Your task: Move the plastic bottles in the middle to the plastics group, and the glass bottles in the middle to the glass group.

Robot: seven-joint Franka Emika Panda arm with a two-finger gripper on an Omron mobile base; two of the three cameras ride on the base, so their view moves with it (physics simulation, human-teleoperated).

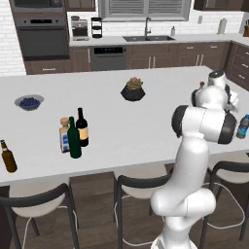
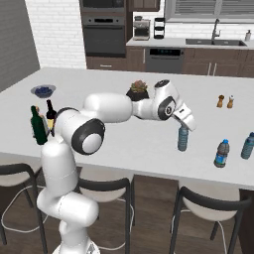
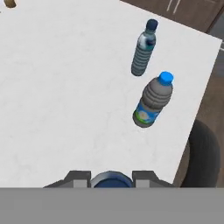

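Observation:
My gripper (image 2: 184, 125) is shut on the blue cap of the pale-blue plastic bottle (image 2: 183, 140), which hangs upright at or just above the counter, right of the middle. In the hand view the cap (image 3: 111, 179) sits between my fingertips (image 3: 78, 177). Further right stand a grey bottle with a bright blue cap and a blue label and a paler ribbed one (image 2: 247, 145) (image 3: 143, 49). On the left, the dark green wine bottle (image 1: 74, 139) and the black wine bottle (image 1: 82, 128) stand beside the square blue-labelled bottle (image 1: 64, 136). The brown beer bottle (image 1: 8, 156) is further left.
A dark potted plant (image 1: 133, 89) sits mid-counter and a bowl of blue fruit (image 1: 29, 102) at the far left. Two small shakers (image 2: 225, 101) stand at the back right. Stools (image 2: 208, 203) line the counter's near edge (image 3: 183, 144).

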